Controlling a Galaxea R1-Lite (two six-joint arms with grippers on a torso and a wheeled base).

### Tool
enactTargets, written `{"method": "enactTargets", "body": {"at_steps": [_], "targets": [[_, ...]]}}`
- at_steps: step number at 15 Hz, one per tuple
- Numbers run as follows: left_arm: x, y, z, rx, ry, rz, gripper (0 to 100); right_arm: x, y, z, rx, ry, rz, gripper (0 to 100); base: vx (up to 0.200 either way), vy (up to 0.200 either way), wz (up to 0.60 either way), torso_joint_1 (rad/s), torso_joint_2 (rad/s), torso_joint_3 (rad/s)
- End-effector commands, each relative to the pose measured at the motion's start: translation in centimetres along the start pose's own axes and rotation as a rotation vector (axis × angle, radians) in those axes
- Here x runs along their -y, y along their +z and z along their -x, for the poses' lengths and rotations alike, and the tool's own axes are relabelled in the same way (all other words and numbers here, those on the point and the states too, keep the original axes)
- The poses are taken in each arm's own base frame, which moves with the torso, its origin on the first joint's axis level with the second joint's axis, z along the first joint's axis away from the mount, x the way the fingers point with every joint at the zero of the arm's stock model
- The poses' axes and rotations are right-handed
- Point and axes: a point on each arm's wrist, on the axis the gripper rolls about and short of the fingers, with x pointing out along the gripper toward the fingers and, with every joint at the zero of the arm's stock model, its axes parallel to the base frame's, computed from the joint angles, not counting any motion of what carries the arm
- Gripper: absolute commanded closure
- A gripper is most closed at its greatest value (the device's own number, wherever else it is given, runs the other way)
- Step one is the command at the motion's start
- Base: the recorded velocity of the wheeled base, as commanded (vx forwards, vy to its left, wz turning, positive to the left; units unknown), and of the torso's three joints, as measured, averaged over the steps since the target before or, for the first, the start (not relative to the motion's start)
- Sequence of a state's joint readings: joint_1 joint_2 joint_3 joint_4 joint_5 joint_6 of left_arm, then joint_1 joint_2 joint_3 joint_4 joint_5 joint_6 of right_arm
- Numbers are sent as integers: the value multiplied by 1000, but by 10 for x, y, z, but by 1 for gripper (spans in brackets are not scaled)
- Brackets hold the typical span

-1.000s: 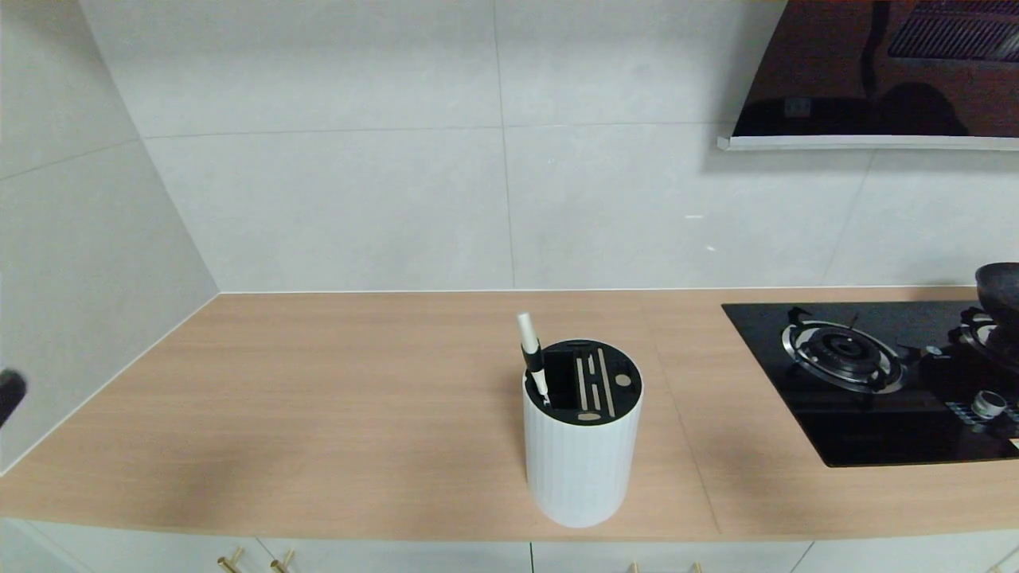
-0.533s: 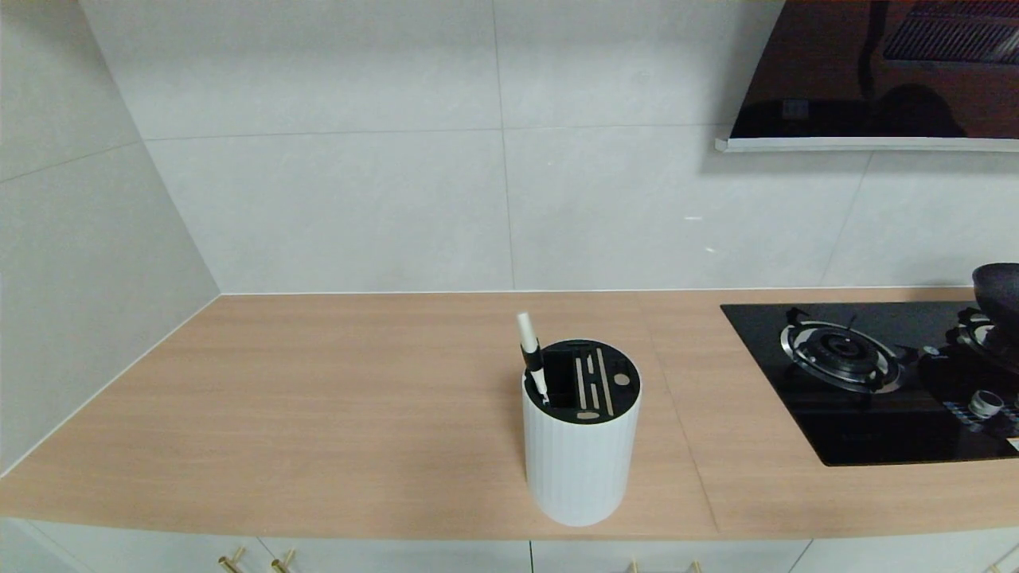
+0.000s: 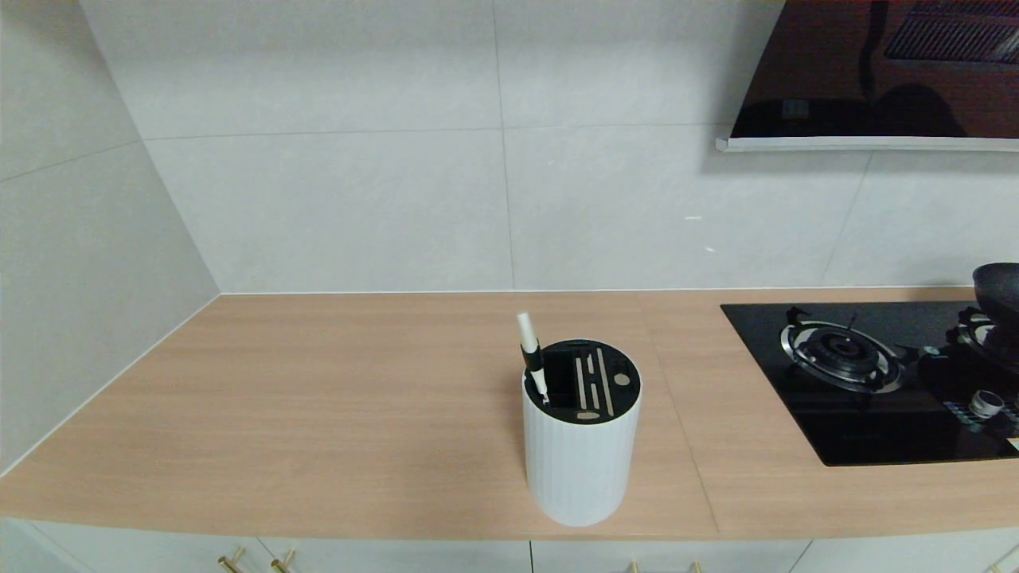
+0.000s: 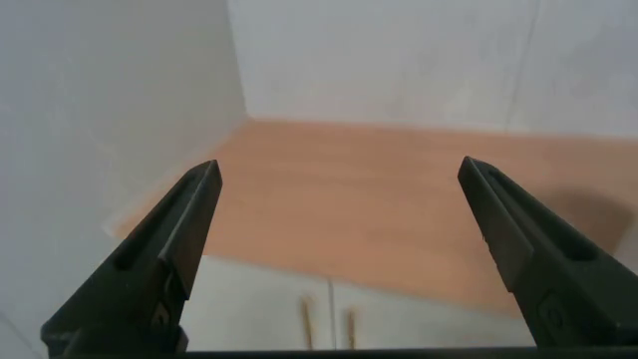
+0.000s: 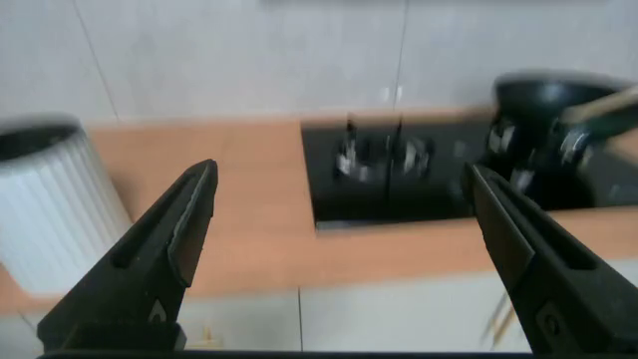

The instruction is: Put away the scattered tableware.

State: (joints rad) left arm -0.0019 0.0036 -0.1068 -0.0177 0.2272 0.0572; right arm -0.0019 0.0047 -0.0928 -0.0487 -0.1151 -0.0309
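A white ribbed utensil holder (image 3: 582,454) with a black slotted top stands near the front edge of the wooden counter (image 3: 318,414). A white-and-black utensil handle (image 3: 532,358) sticks up out of its left slot. In the left wrist view my left gripper (image 4: 339,184) is open and holds nothing, hanging off the counter's front left corner above the cabinet fronts. In the right wrist view my right gripper (image 5: 344,189) is open with nothing between its fingers, off the counter's front edge; the holder (image 5: 55,209) stands to one side of it and the stove (image 5: 399,175) beyond.
A black gas stove (image 3: 868,374) lies at the counter's right, with a dark pot (image 3: 999,290) on its far burner. A range hood (image 3: 876,79) hangs above it. Tiled walls close the back and left. White cabinets with brass handles (image 3: 255,563) sit below.
A dark arm part at the head view's left edge one second ago has gone out of that view. The holder and utensil have not moved.
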Motion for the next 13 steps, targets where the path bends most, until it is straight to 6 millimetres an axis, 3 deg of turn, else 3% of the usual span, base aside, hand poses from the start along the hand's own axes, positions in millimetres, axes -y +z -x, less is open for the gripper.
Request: {"method": "enactTargets", "body": {"at_steps": [1,8,13], "targets": [[4,-26,-6,-66,-34,9,0,-2,-22,-5,-45,22,5,0,0,0,0,0,0,0],[8,-32,-5,-113,-221,18,0,-4,-31,-4,-134,135,4,0,0,0,0,0,0,0],[8,-32,-5,-113,-223,6,0,-4,-31,-4,-134,138,3,0,0,0,0,0,0,0]]}}
